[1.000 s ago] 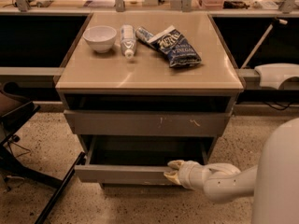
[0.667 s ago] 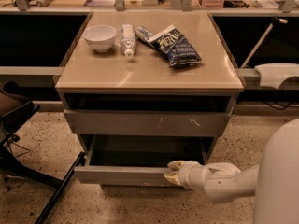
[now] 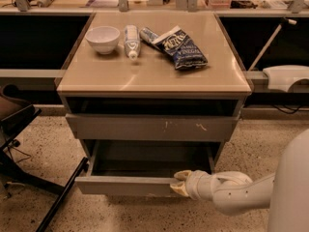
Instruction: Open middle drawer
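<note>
The middle drawer point(image 3: 125, 185) is a plain grey handleless drawer, pulled partly out below the cabinet's upper front. Its grey inside point(image 3: 149, 157) shows and looks empty. My gripper point(image 3: 180, 182) is at the right end of the drawer's front, against its top edge, with my white arm point(image 3: 227, 191) reaching in from the lower right. The grey front with white scratch marks point(image 3: 154, 127) above it is partly open. Any drawer below is hidden behind the pulled-out front.
On the cabinet top point(image 3: 154, 76) stand a white bowl point(image 3: 102, 38), a lying bottle point(image 3: 131, 40) and a blue chip bag point(image 3: 179, 47). A dark chair base point(image 3: 29, 158) stands at the left on the speckled floor. My white body point(image 3: 292, 187) fills the lower right.
The drawer front has come a little further out toward the camera, with my gripper staying at its right end.
</note>
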